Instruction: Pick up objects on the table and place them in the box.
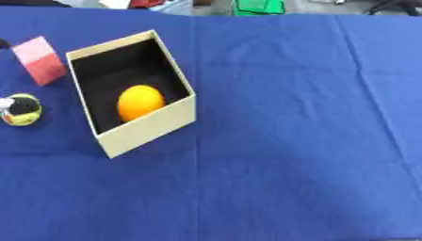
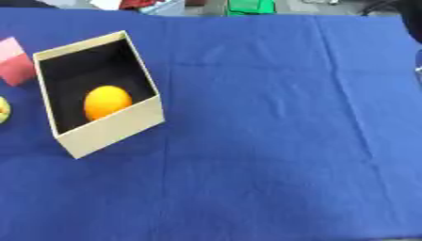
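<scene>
Landmark: the box point(image 1: 132, 94), cream outside, black inside, open top, sitting on the table point(image 1: 296, 141) under a blue cloth. It lies askew; its long axis runs from near-left to far-right of the table edge, 1 corner pointing toward the robot.

Room: right of the box the cloth is bare out to the table's right edge, and bare again all along the near side. Left of the box things crowd toward the left picture edge.

Inside the box: 1 orange point(image 1: 138, 102), low against the near wall, its lower part hidden by that wall.

Left of the box, apart from it: a pink block point(image 1: 39, 60), tilted, near the box's far-left corner. Nearer, a small round yellow-green thing with a black gripper fingertip in front of it, cut off by the edge in the right eye view; hard to make out.

The left hand shows at the left edge of the left eye view, its fingers open.

Beyond the box, past the table's far edge: green and red clutter, blurred.
</scene>
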Controlling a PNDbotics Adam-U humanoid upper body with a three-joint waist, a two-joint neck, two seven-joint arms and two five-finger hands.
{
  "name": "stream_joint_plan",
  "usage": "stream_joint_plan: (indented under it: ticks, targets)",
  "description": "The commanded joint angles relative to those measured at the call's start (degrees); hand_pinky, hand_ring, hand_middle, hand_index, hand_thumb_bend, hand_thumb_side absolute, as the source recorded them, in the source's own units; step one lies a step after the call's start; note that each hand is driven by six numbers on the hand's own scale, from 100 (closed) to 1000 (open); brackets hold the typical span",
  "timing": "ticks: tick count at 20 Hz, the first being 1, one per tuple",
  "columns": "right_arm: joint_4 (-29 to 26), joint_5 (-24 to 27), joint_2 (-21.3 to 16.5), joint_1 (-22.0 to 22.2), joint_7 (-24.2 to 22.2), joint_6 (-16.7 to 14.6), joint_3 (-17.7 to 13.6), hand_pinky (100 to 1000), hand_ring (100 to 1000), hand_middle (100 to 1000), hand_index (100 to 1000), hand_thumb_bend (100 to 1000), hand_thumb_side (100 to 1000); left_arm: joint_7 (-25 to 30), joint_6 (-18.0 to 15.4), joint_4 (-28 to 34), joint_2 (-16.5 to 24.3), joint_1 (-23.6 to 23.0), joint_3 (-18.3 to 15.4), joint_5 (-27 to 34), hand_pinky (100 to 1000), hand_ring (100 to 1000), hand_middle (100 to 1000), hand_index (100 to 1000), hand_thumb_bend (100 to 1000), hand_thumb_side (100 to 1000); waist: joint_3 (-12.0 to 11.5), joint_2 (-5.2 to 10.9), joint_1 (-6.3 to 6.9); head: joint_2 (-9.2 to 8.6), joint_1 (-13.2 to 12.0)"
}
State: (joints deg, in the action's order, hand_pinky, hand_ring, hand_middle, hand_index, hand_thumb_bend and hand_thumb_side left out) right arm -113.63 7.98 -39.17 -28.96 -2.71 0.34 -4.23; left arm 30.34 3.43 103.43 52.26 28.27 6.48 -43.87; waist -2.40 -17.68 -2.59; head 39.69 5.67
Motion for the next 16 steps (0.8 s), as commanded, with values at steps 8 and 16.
stream_joint_plan:
  ticks: [8, 16]
  targets:
    - [-0.96, -0.5, -1.36, -0.38, 0.05, 0.58, -0.75, 1000, 1000, 823, 1000, 100, 800, 12.02, 0.15, 0.24, 2.14, 0.54, -0.03, -1.96, 725, 839, 787, 913, 1000, 819, -0.21, 1.16, 0.1, -0.43, -2.75]
    - [-0.96, -0.72, -1.0, -0.34, -0.35, 0.81, -0.73, 1000, 1000, 822, 1000, 100, 806, 11.98, 2.82, -2.28, 1.21, 1.75, 1.32, -2.67, 722, 840, 792, 940, 753, 724, -0.3, 1.28, -0.06, -0.6, -3.76]
